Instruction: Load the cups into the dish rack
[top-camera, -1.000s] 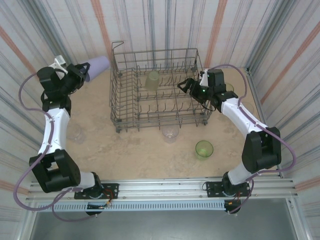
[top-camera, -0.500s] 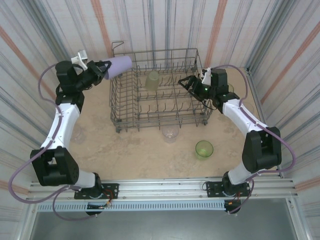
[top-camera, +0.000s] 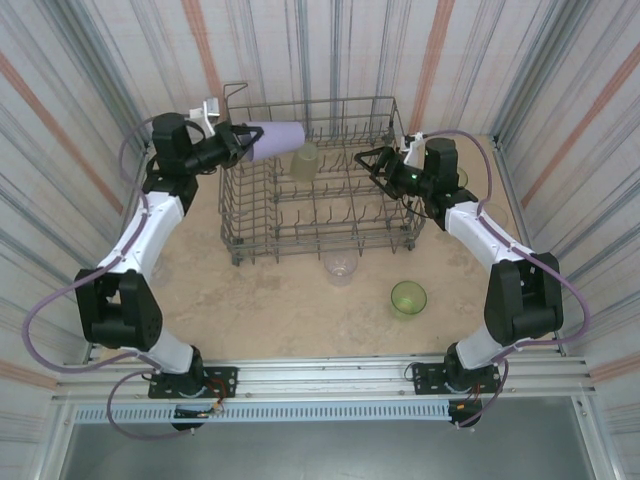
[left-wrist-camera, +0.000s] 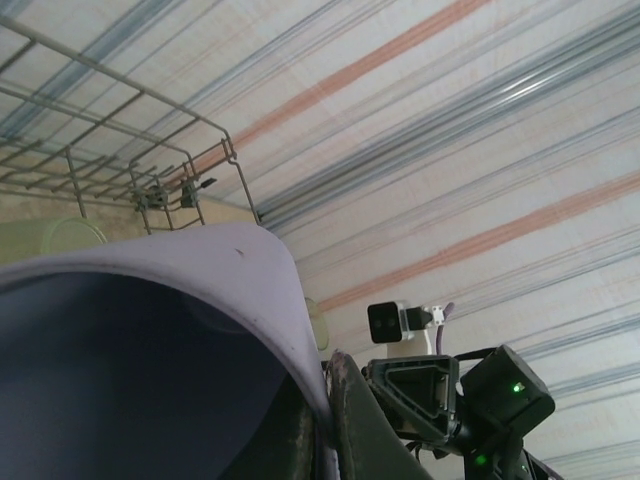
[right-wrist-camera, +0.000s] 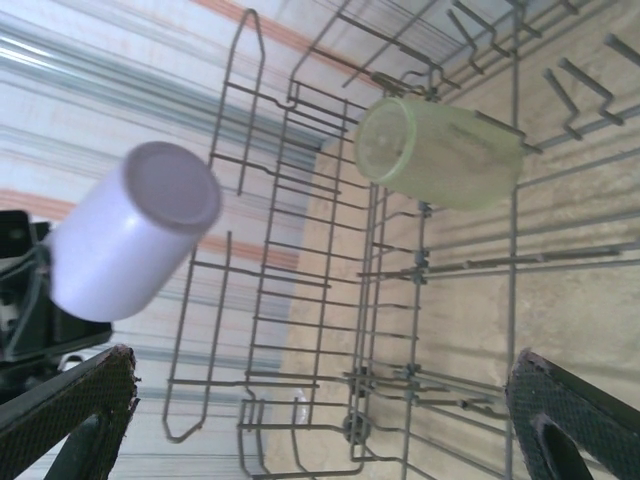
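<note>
My left gripper (top-camera: 240, 143) is shut on the rim of a lavender cup (top-camera: 275, 137), which lies on its side in the air over the back-left corner of the grey wire dish rack (top-camera: 235, 215). In the left wrist view the cup's wall (left-wrist-camera: 170, 270) is pinched between the fingers (left-wrist-camera: 365, 430). A yellow-green cup (top-camera: 304, 160) rests inside the rack near the back. My right gripper (top-camera: 375, 165) hangs open over the rack's right side with nothing between its fingers. Its wrist view looks across at the lavender cup (right-wrist-camera: 135, 230), the yellow-green cup (right-wrist-camera: 435, 150) and the rack's wires (right-wrist-camera: 300, 270).
On the table in front of the rack stand a clear cup (top-camera: 340, 267) and a yellow-green cup (top-camera: 408, 298). Striped walls close in the table on the left, back and right. The arm bases sit on a rail (top-camera: 320, 378) at the near edge.
My left arm has swung the lavender cup rightwards, from left of the rack to over its back-left corner. The right gripper has shifted slightly toward the back and stayed open.
</note>
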